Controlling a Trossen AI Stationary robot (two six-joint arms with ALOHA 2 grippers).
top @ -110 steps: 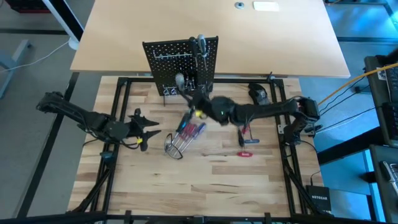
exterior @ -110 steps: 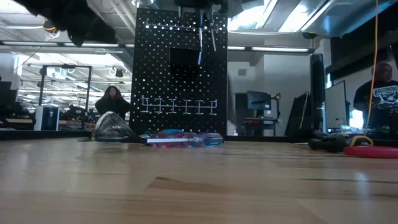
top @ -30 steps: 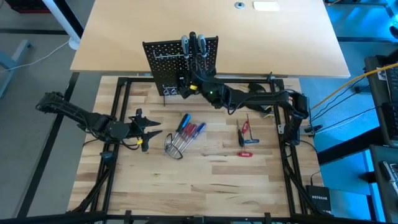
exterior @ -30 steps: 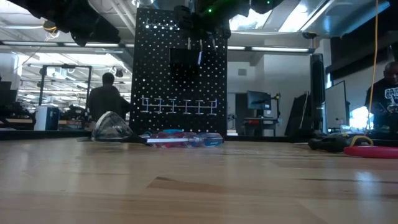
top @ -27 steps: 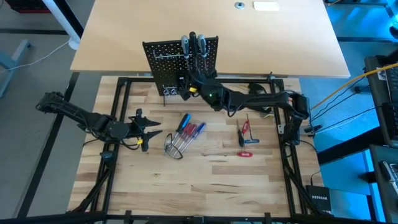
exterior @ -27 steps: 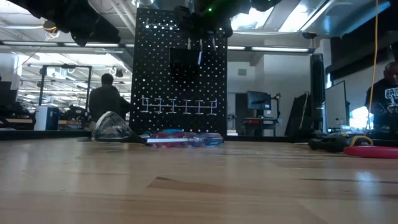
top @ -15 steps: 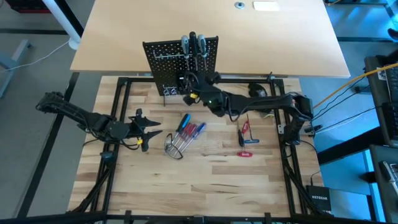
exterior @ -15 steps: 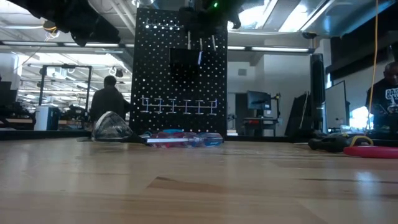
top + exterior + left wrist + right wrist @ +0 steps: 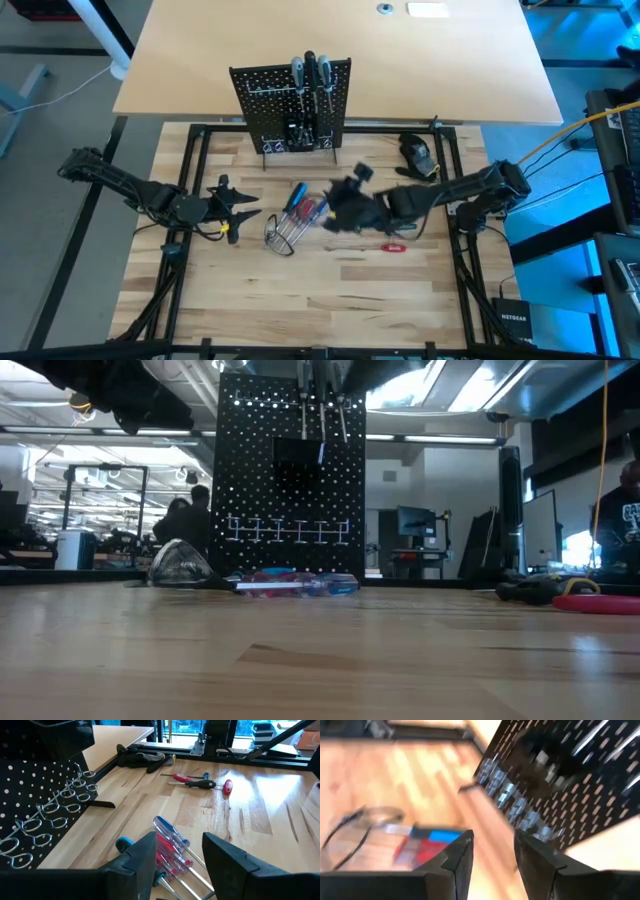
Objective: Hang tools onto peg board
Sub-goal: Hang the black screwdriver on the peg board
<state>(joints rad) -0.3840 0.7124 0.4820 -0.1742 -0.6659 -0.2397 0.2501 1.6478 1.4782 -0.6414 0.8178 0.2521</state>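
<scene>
Black peg board [image 9: 291,105] stands upright at the far edge of the butcher-block table [image 9: 330,290], about centre; three tools [image 9: 309,72] hang at its top, silver shafts [image 9: 322,420] pointing down in the low view. Right gripper [image 9: 345,200] is over the table centre, just right of the loose screwdriver cluster, blurred; its fingers [image 9: 455,855] stand apart with nothing between them. Screwdrivers [image 9: 305,207] with blue and red handles lie near centre, tips by a pair of glasses [image 9: 281,236]. Further right lie a black-handled screwdriver [image 9: 196,783], another red-handled tool [image 9: 181,777] and a small red tag-like piece [image 9: 395,247]. Left gripper [image 9: 240,205] hovers at the left side, aimed toward the cluster, fingers [image 9: 142,857] parted and empty. A person [image 9: 190,520] shows in the room behind the board.
</scene>
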